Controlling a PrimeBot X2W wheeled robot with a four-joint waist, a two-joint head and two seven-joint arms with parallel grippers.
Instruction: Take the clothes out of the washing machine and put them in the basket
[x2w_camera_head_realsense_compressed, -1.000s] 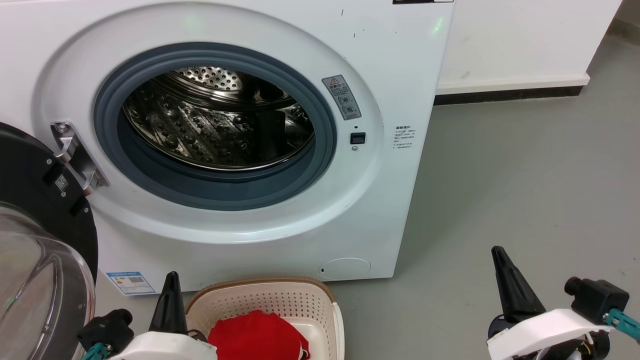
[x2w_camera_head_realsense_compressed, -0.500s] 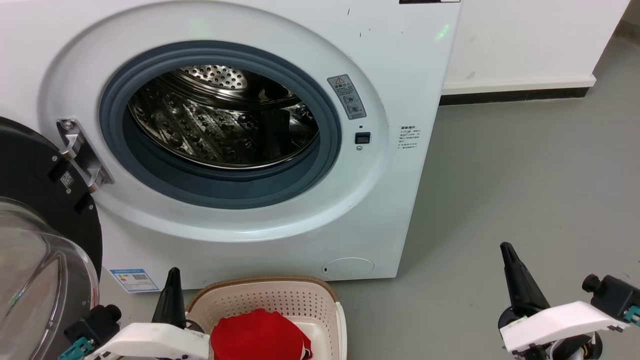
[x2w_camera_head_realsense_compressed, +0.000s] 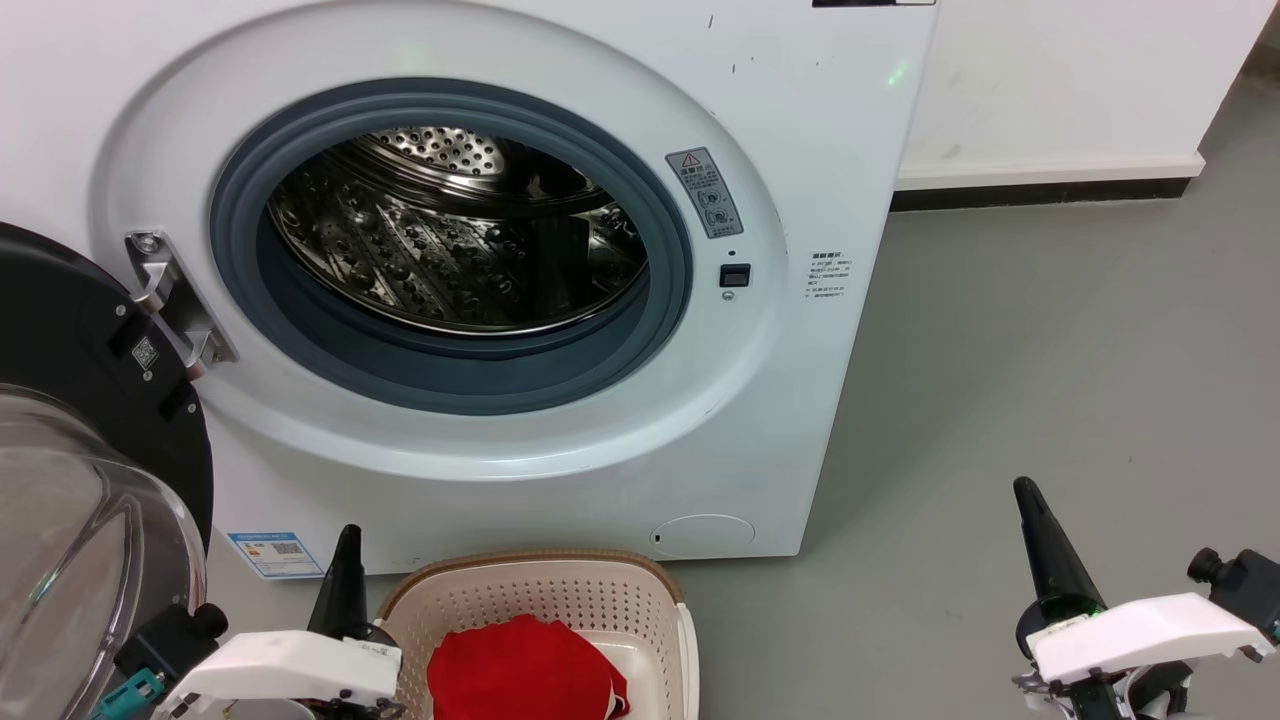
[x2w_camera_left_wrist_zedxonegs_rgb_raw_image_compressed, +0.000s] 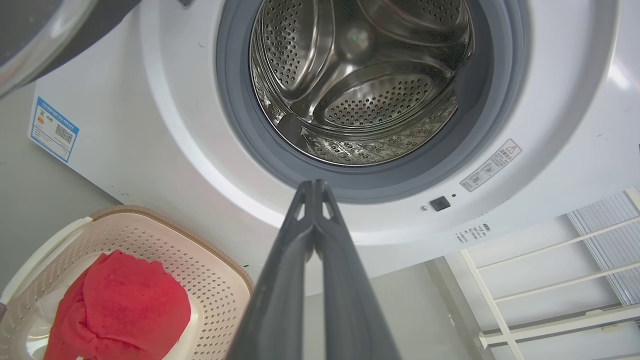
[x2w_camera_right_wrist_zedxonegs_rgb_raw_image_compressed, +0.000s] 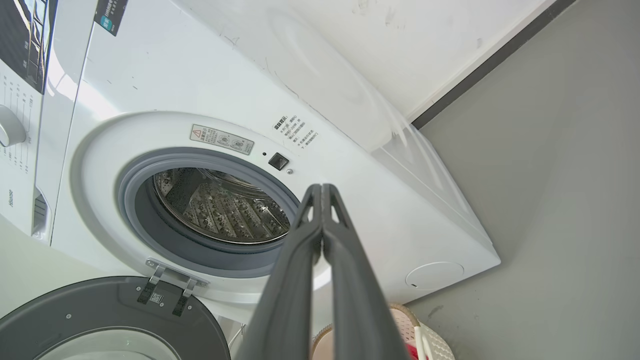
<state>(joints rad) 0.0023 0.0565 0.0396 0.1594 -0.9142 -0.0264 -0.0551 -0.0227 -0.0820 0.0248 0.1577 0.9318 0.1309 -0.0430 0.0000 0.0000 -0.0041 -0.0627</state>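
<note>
Clothes (x2w_camera_head_realsense_compressed: 520, 670): bunched into a red heap inside the basket (x2w_camera_head_realsense_compressed: 540, 600), lying on its bottom below the brown woven-look rim. Same heap in the left wrist view, against the perforated cream wall.

Basket: standing on the grey floor (x2w_camera_head_realsense_compressed: 1050, 350), just beside the lower front edge of the washing machine (x2w_camera_head_realsense_compressed: 820, 120), directly under the round opening. Contact between basket and machine: cannot tell.

Washing machine:
- Black-rimmed glass door (x2w_camera_head_realsense_compressed: 70, 340) swung wide open toward the robot's left, hanging from a metal hinge (x2w_camera_head_realsense_compressed: 175, 300).
- Grey door seal (x2w_camera_head_realsense_compressed: 450, 385) fully exposed around the opening.
- Perforated steel drum (x2w_camera_head_realsense_compressed: 450, 250) open to view behind the seal, with raised ribs visible from the left wrist.
- Blue label (x2w_camera_head_realsense_compressed: 275, 553) at the lower left corner of the front panel; round cover (x2w_camera_head_realsense_compressed: 702, 535) at the lower right corner.

Left gripper (x2w_camera_head_realsense_compressed: 348, 540): just beside the left edge of the basket, fingers pointing up at the machine front, apart from the clothes. Jaws pressed together tip to tip, pinching no object.

Right gripper (x2w_camera_head_realsense_compressed: 1025, 495): above bare floor, well apart from the basket and to the right of the machine. Jaws likewise pressed together tip to tip, pinching no object.
</note>
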